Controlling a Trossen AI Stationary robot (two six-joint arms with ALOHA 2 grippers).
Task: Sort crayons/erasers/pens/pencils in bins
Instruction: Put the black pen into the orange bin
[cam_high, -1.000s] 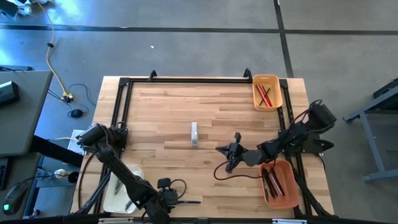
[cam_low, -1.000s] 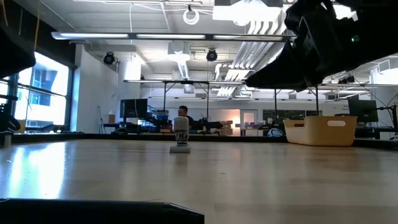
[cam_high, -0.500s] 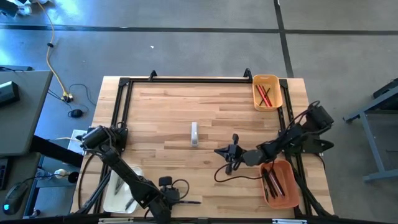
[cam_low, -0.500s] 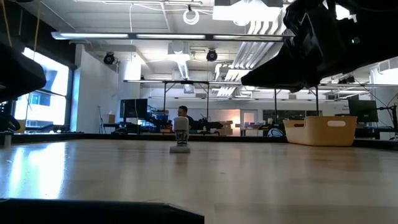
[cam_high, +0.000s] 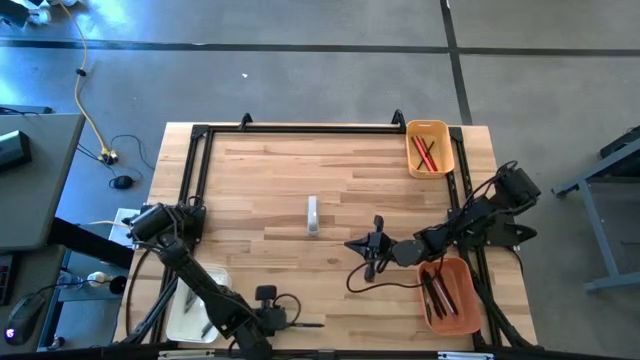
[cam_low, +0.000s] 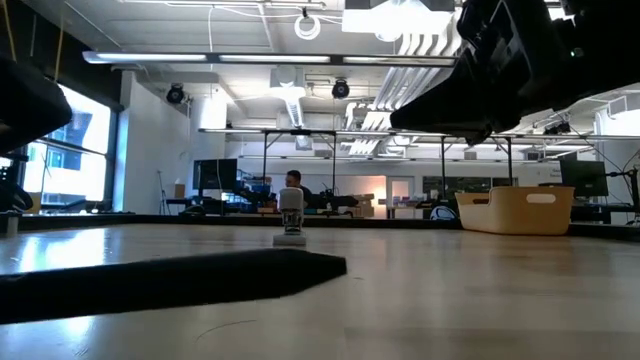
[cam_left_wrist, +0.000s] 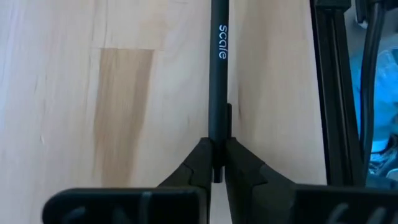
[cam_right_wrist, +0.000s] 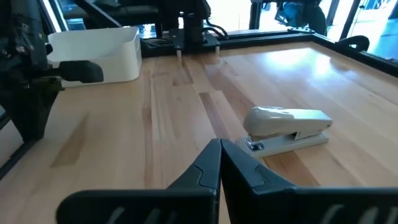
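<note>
Lying near the worktop's (cam_high: 260, 190) front edge, one black pen (cam_left_wrist: 218, 74) printed "scale" is pinched between the closed fingers (cam_left_wrist: 198, 163) of the left tool (cam_high: 283, 322), its free end pointing toward the right. Three bins are in sight: a small yellow-orange bin (cam_high: 443, 150) at the far right corner holding two red pencils (cam_high: 426, 153) and what looks like one thin greenish stick beside them; a larger orange bin (cam_high: 466, 290) at the near right with a few dark pens (cam_high: 433, 294) and a reddish stick, too small to count surely; and a cream-white bin (cam_high: 180, 318) at the near left, partly covered by the left arm, with one or two slim things inside that cannot be made out. One grey stapler (cam_high: 313, 215) stands alone at mid-worktop, well apart from the held pen. The right tool (cam_high: 372, 243) hangs above the wood just right of the stapler, its fingers (cam_right_wrist: 208, 168) pressed together on nothing. A black frame (cam_high: 300, 128) runs round the worktop, and one black cable (cam_high: 385, 282) loops under the right arm.
</note>
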